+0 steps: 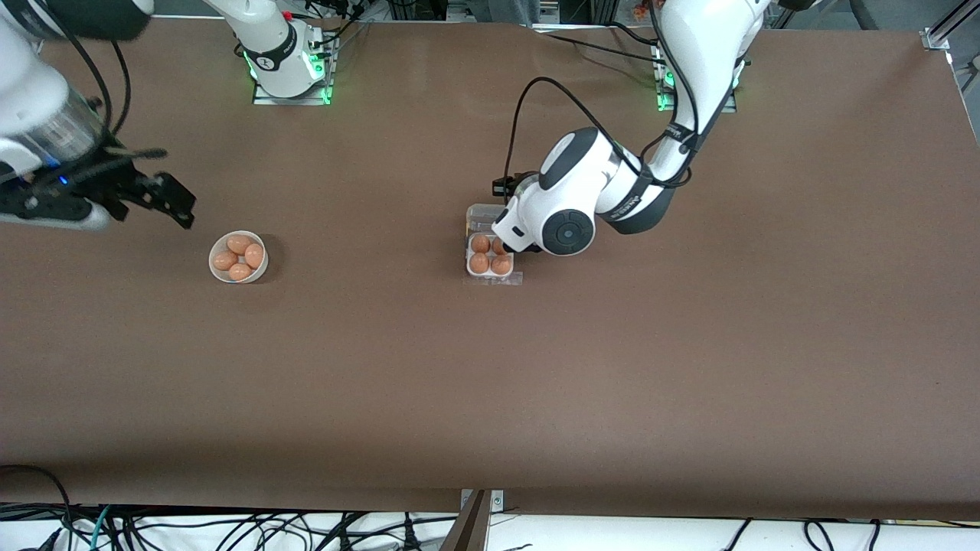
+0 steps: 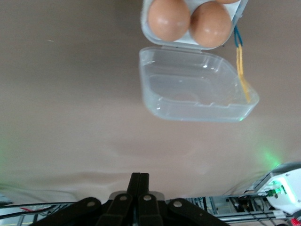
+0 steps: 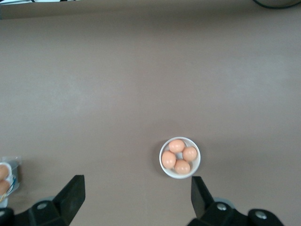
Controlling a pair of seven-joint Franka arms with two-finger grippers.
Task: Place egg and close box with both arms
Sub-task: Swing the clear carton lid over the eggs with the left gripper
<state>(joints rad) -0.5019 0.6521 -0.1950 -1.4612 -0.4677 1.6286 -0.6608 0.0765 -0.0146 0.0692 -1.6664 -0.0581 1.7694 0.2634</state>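
Your box (image 1: 490, 256) sits mid-worktop (image 1: 536, 383) with its clear lid (image 2: 195, 92) flung open and lying flat on the side toward the arm bases; four brown eggs fill its cells, and I cannot tell which one is the task's egg. Your left claw (image 2: 139, 181) is over the worktop just beside the lid, fingers pressed together and holding nothing. Your right claw (image 3: 136, 190) hangs above the white bowl (image 1: 238, 257) of four eggs, toward the right arm's end, fingers spread wide and empty.

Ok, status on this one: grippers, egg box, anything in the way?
Left gripper shut, empty, just beside the open lid. Right gripper open, moving above the bowl. Box holds four eggs, unclosed. Nothing in the way.
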